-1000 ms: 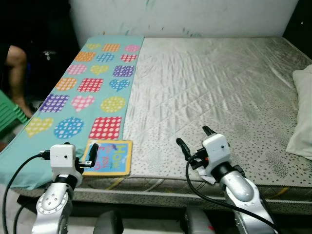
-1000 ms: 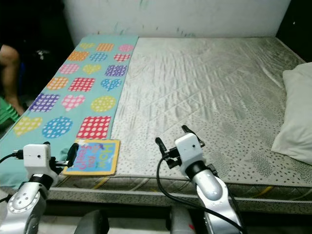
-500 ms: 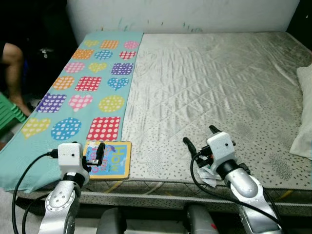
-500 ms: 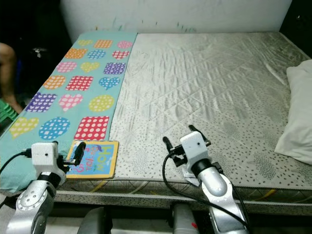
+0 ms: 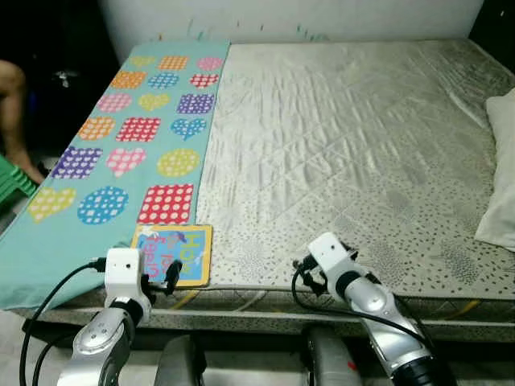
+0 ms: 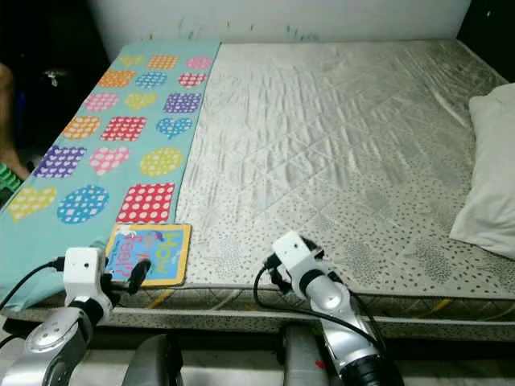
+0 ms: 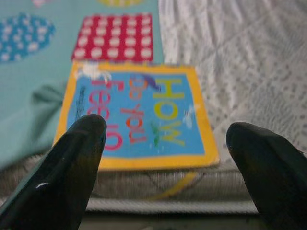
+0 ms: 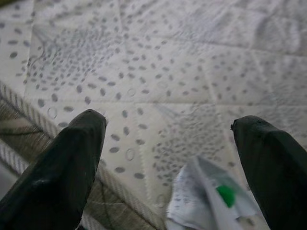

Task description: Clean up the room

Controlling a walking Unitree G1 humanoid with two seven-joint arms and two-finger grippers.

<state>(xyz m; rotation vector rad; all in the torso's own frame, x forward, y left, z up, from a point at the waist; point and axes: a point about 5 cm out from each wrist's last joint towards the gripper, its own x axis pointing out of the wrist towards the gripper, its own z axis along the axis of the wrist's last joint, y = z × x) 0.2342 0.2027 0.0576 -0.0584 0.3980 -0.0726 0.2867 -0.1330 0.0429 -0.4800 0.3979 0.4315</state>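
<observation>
Both grippers, left (image 7: 165,179) and right (image 8: 168,172), gape empty, now lower at the mattress's (image 5: 338,145) near edge, closing on book (image 5: 173,256) and wrapper (image 8: 211,203).

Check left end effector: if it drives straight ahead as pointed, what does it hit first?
Most likely the book, lying flat at the mattress edge. The left end effector is open and frames the book's near edge just ahead. Depth is unclear; if it runs low, it could meet the mattress side first.

Pillow (image 6: 491,173) and seated person (image 5: 11,112) are cropped.
</observation>
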